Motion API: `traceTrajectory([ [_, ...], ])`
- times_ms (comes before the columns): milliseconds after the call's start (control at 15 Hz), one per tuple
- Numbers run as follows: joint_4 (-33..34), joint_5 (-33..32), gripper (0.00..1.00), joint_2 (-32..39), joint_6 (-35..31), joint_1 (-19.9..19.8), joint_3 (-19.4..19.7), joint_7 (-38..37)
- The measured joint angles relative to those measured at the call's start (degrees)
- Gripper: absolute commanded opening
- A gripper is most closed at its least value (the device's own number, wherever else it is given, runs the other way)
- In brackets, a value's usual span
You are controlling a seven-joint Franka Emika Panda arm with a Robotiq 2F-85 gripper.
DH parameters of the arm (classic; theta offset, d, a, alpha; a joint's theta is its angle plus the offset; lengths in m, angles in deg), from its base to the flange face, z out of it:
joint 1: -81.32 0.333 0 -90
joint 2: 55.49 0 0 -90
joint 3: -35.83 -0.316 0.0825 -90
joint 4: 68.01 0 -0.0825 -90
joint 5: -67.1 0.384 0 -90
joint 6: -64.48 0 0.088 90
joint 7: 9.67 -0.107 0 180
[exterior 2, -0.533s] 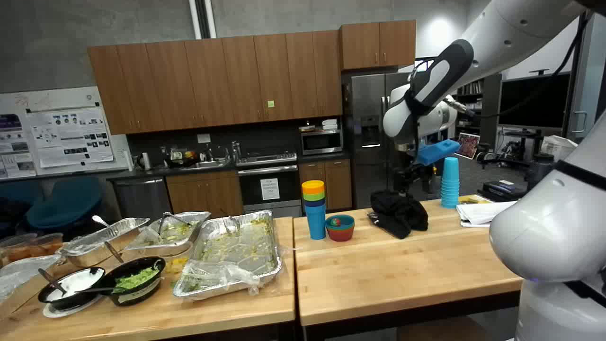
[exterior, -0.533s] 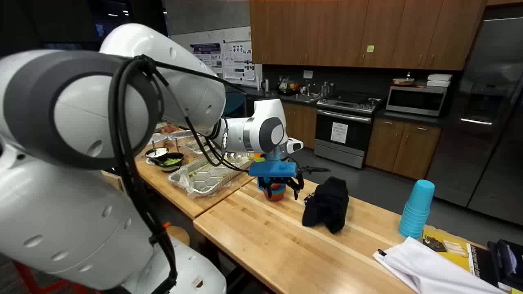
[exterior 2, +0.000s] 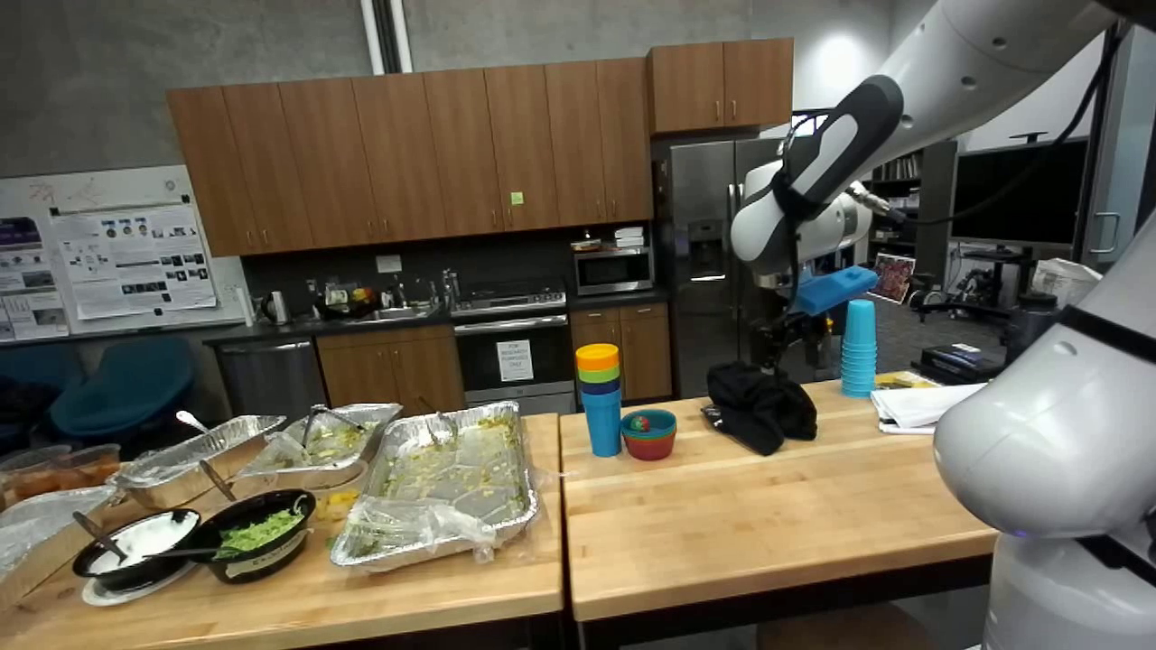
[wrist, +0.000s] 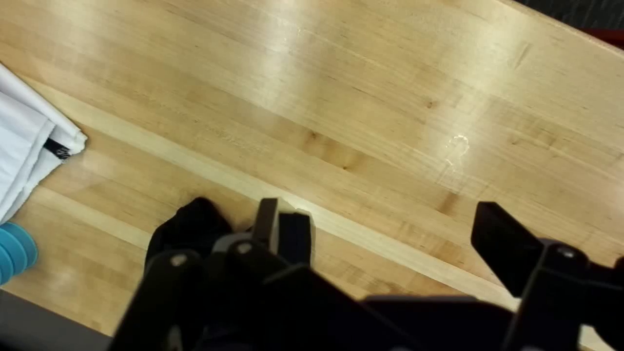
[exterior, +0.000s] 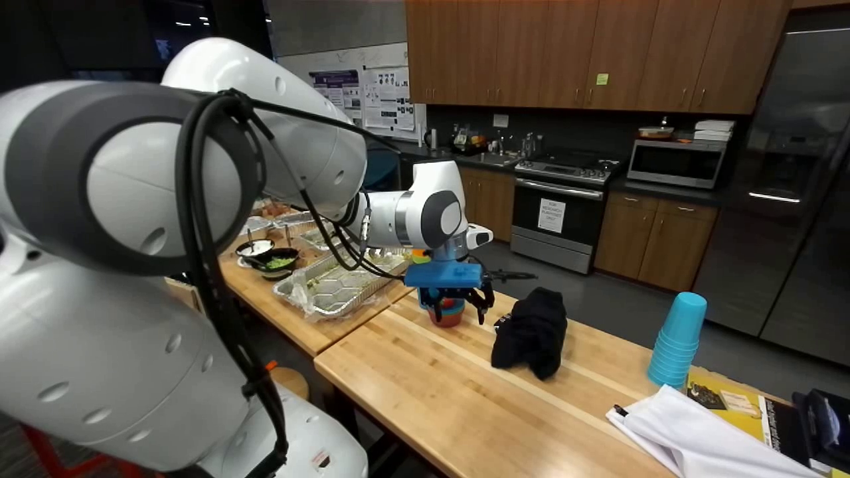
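Observation:
My gripper is open and empty in the wrist view, its two black fingers wide apart above the wooden table. In both exterior views the gripper hangs above the table, pointing down. A crumpled black cloth item, like a cap, lies nearest to it; in the wrist view the black item shows beside the left finger, partly hidden by it. Stacked small bowls, teal over red, hold a small red and green thing. A tall cup stack stands beside the bowls.
A turquoise cup stack stands near the table's far edge. A folded white cloth lies beside it, with a yellow book. An adjoining table holds foil trays and black food bowls.

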Motion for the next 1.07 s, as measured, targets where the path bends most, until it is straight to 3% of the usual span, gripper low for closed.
traceTrajectory([
  [533,0.09,1.91,1.00,0.30,0.00,-0.05,0.79,-0.86],
  [1067,6.64,9.17,1.00,4.45,0.23,-2.74,6.84,-0.72],
])
